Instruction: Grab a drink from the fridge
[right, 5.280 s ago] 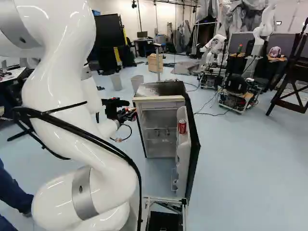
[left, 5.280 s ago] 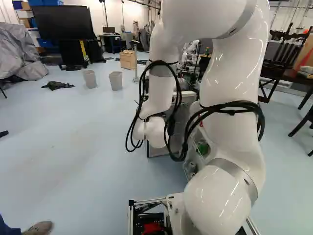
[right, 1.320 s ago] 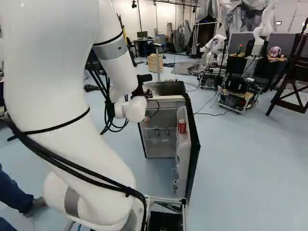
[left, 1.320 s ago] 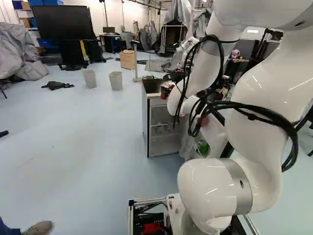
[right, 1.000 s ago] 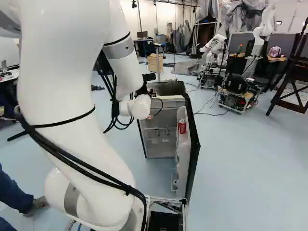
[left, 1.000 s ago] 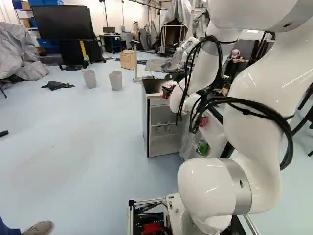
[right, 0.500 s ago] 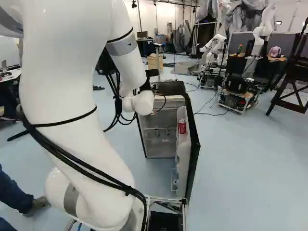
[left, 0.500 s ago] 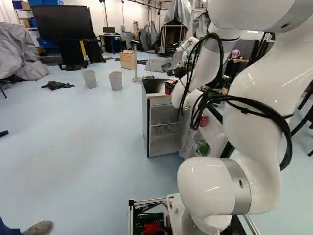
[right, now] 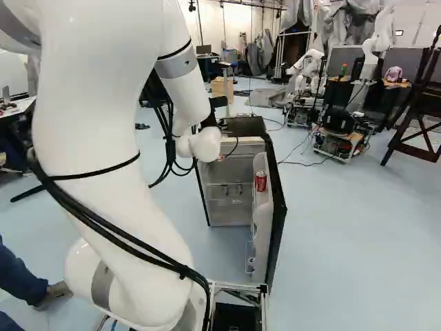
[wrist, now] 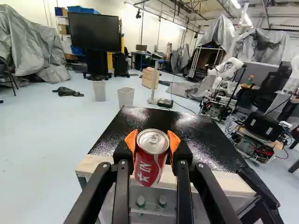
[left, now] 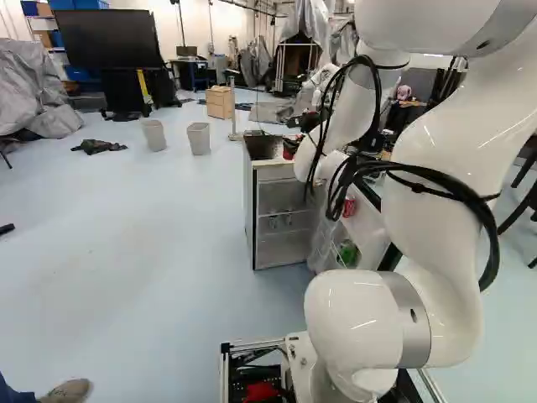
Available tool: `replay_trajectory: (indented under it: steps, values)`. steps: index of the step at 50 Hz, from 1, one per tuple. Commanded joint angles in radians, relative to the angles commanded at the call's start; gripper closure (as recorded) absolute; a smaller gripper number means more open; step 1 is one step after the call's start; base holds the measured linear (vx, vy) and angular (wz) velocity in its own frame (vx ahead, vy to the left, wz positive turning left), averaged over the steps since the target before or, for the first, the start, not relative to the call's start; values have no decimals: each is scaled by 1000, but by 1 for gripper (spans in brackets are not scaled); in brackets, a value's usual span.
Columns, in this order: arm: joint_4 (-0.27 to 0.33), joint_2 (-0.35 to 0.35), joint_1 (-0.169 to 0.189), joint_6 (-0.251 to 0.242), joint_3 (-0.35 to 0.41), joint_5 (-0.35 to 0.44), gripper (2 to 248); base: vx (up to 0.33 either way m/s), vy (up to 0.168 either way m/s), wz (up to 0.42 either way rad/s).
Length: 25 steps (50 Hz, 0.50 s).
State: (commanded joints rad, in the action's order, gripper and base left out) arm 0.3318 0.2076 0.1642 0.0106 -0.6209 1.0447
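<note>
In the left base view the gripper (left: 295, 140) is partly hidden by my forearm, near the fridge top (left: 262, 149). The wrist view shows the gripper (wrist: 152, 141) shut on a red soda can (wrist: 150, 161), an orange pad on each side. The can is upright, its silver lid uppermost, seen against the front edge of the black top. Below stands the fridge (right: 231, 181) with its door (right: 274, 221) swung wide. Another red can (right: 260, 181) sits in the door. Lower in the door is a green item (left: 347, 252).
Two grey bins (left: 154, 135) stand on the floor beyond the fridge, near a wooden cabinet (left: 220, 102). Another robot (right: 337, 124) on a wheeled base is farther off to the right. A dark wooden chair-like frame (right: 417, 110) stands at the right. A person's shoe (left: 67, 391) shows nearby.
Over several seconds the arm has swung the gripper from left of the fridge to its top, the can moving with it. During the last second it shifted slightly farther right. The base has stayed put.
</note>
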Motion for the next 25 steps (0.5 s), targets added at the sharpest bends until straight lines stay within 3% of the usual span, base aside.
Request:
replay_trajectory:
  steps: [25]
  values:
    - [0,41,-4,0,-47,-46,157,0,0,0]
